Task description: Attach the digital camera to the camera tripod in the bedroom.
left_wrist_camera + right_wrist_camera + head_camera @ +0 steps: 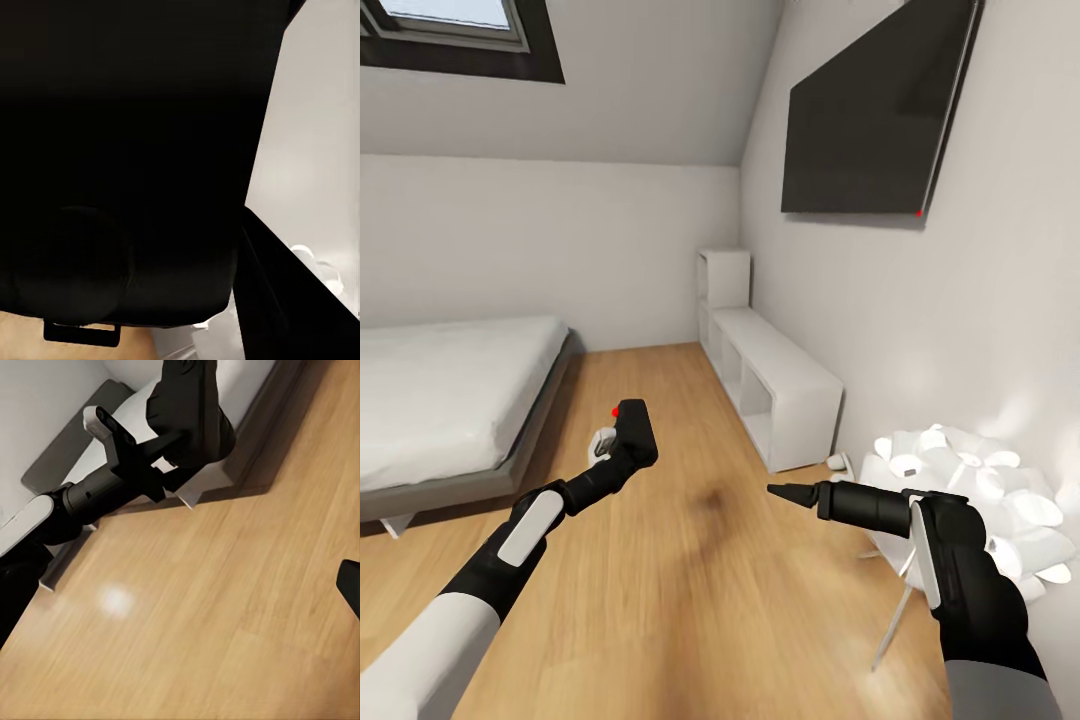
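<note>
Carrying the digital camera (632, 425) in your left gripper (622, 447), which is clamped on its body, you hold it above the wood floor (690, 590) beside the bed (450, 400). Your right gripper (920, 515) is empty, and the camera tripod (840, 500) is not in view. Find the tripod first, then lower the camera squarely onto its head.
</note>
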Available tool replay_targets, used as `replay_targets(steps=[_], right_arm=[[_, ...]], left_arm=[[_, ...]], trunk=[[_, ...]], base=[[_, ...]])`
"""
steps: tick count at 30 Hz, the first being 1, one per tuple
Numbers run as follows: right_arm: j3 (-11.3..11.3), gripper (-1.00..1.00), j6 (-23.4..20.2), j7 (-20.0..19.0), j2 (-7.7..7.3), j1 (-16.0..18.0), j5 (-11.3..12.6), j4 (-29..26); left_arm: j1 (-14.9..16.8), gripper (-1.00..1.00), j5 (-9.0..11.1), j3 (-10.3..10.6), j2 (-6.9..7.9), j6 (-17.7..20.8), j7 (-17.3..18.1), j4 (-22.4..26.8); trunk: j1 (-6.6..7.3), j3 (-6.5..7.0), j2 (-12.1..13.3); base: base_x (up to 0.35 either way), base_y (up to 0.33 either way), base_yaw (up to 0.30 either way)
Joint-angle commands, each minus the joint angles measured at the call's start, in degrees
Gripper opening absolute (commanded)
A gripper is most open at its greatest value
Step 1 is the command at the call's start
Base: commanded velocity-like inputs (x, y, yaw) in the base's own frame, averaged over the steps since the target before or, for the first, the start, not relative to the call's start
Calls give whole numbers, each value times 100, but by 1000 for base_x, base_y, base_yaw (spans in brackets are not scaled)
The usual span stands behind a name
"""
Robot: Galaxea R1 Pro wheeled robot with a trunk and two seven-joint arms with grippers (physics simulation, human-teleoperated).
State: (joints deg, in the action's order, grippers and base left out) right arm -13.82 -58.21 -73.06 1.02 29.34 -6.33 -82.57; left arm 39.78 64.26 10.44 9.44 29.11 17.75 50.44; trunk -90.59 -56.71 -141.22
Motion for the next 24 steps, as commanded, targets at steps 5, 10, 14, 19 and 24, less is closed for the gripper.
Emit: replay_targets(steps=[5, 10, 14, 19, 24], right_arm=[[-12, 100, -42, -59, 4, 4, -61, -6], [-15, 100, -43, -59, 4, 4, -62, -11], [-9, 100, -58, -59, 9, 2, -62, -12], [-1, 100, -65, -59, 12, 1, -61, -13], [-5, 100, -67, -59, 12, 2, -61, -13]], left_arm=[[4, -100, 25, 11, 5, 16, 21, -4], [4, -100, 25, 11, 5, 16, 25, -7], [4, -100, 30, 10, 5, 16, 26, -9], [4, -100, 29, 10, 5, 16, 62, -14], [4, -100, 31, 11, 9, 16, 191, -35]], trunk=[[112, 85, 200], [221, 174, 400], [309, 246, 561], [419, 336, 761], [529, 426, 962]], base=[[0, 0, 0], [0, 0, 0], [0, 0, 0], [0, 0, 0], [0, 0, 0]])
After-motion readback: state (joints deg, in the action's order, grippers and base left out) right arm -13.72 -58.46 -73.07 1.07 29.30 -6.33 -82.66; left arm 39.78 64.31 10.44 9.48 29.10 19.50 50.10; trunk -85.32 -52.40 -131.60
